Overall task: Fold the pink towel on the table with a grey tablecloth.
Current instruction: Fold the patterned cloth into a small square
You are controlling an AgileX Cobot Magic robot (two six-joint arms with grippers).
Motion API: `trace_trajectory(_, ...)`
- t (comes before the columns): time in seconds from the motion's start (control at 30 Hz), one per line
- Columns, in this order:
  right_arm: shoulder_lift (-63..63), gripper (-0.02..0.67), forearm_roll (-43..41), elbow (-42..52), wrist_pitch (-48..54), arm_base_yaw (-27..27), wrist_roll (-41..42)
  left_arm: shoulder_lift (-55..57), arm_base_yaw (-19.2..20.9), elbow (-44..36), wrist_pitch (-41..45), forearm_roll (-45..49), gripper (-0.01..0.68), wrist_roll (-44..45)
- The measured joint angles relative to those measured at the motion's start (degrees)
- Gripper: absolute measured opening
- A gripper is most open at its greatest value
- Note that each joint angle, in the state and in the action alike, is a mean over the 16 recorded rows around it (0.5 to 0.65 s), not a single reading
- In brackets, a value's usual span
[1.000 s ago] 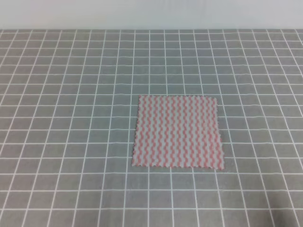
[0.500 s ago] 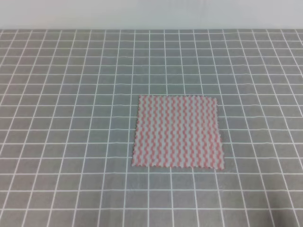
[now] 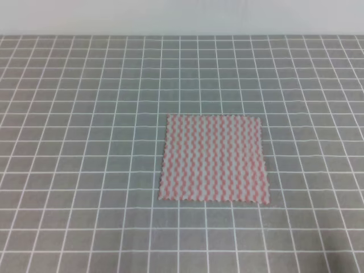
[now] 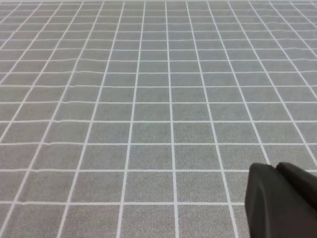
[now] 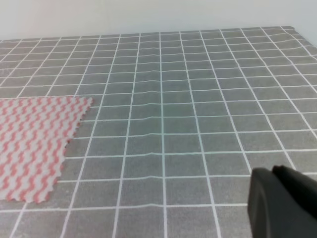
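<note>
The pink towel (image 3: 214, 158) lies flat and unfolded on the table with a grey tablecloth (image 3: 85, 114), a little right of the middle in the exterior view. Its wavy pink and white stripes run front to back. In the right wrist view the towel (image 5: 30, 144) shows at the left edge, with one corner pointing right. Neither gripper appears in the exterior view. A black part of my left gripper (image 4: 280, 201) fills the lower right corner of the left wrist view, over bare grid cloth. A black part of my right gripper (image 5: 282, 201) shows likewise, well right of the towel.
The grey grid cloth (image 4: 148, 99) spreads in every direction around the towel. A pale wall (image 3: 182, 17) runs along the table's far edge. Slight ripples cross the cloth (image 5: 161, 79) in the right wrist view.
</note>
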State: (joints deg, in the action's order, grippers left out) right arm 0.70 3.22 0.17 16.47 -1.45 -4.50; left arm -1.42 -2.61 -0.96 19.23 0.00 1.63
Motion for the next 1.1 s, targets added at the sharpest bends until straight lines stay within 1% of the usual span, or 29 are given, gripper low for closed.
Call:
trace_trajectory(0.07,0.0,-0.018,3.2,0.0,-0.1,0.0,0.0,0.0,0.0,0.0,0.0,0.0,0.000,0.0)
trace_trajectory(0.17,0.0,-0.018,11.0,-0.1,-0.2,0.0,0.0,0.2,0.0,0.2,0.2,0.0,0.000,0.0)
trace_trajectory(0.43,0.0,-0.018,41.2,0.0,-0.7,0.0,0.2,-0.3,0.0,-0.2,0.0,0.0,0.000,0.0)
trace_trajectory(0.53,0.0,-0.018,50.2,0.1,-1.0,0.0,1.2,-0.4,0.0,-0.2,-0.1,0.0,0.000,0.0)
trace_trajectory(0.6,0.0,-0.018,54.3,0.1,-1.2,0.0,2.0,-0.4,0.0,-0.2,-0.1,0.0,0.001,0.0)
trace_trajectory(0.73,0.0,-0.018,57.9,0.3,-1.5,0.0,3.7,-0.6,0.0,-0.4,-0.2,0.0,0.001,0.0)
trace_trajectory(0.93,0.1,-0.018,56.1,0.5,-0.2,0.0,7.3,-0.6,0.0,-0.4,-0.2,0.0,0.001,0.0)
trace_trajectory(1.1,0.1,-0.018,57.0,0.4,1.9,0.0,11.9,-0.3,0.0,-0.2,0.0,0.0,0.001,0.0)
